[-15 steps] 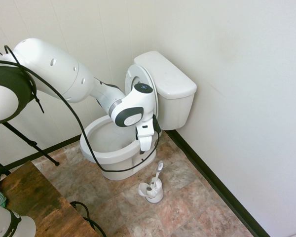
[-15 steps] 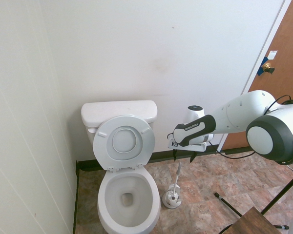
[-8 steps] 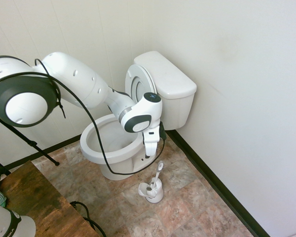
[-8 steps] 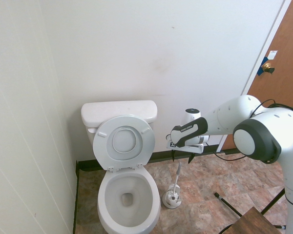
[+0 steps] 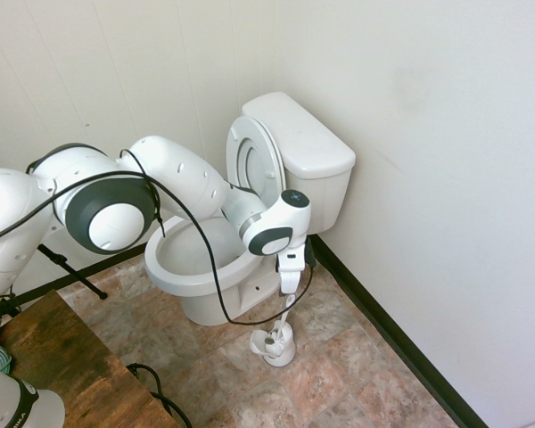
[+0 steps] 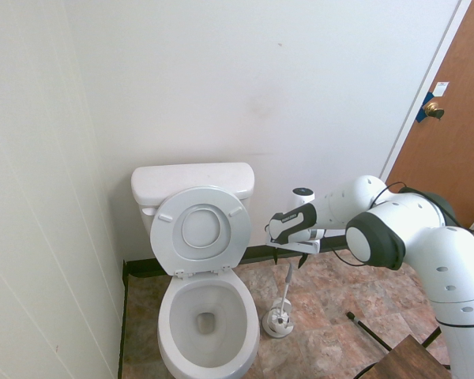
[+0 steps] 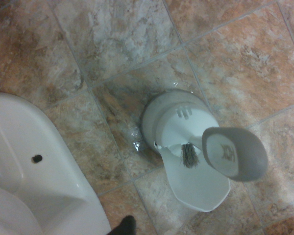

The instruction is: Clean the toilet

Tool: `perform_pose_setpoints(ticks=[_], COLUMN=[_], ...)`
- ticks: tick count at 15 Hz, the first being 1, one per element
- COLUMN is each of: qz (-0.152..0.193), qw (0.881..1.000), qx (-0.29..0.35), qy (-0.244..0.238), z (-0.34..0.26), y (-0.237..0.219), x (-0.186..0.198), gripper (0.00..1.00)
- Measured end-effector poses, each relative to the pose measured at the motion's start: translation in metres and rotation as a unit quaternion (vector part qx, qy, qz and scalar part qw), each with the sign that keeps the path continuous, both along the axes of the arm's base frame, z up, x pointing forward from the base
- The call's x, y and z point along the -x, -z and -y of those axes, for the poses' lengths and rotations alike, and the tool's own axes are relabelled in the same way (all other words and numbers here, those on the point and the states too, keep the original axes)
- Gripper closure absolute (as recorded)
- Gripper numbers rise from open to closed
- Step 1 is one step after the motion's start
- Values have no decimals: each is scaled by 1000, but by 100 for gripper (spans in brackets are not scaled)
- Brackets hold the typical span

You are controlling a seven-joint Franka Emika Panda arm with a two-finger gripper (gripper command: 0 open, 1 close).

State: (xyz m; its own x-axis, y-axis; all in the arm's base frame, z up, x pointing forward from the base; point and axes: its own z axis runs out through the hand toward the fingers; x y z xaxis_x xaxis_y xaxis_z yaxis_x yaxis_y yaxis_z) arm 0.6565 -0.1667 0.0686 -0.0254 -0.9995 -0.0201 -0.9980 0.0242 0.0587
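Wrist view: brush holder sits on tiled floor, grey brush handle end right above it, bristles visible in the cup; toilet base just beside the holder. Ext. views: gripper points straight down over the brush, fingers wide apart w/ the handle top about between them; contact can't be told. Holder stands on floor next to the bowl. Toilet against back wall, in the corner, lid and seat up against tank, bowl open. Brown door further off.
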Motion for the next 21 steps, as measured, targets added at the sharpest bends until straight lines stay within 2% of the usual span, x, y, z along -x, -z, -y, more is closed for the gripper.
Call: perform_pose_setpoints(ticks=[8, 9, 21], qz=[-11, -13, -19], qw=[1000, 1000, 1000], qx=[-3, -4, -10], qy=[-7, -9, -4], z=[21, 20, 29], y=[54, 59, 73], x=[-6, -7, -16], gripper=[0, 100, 100])
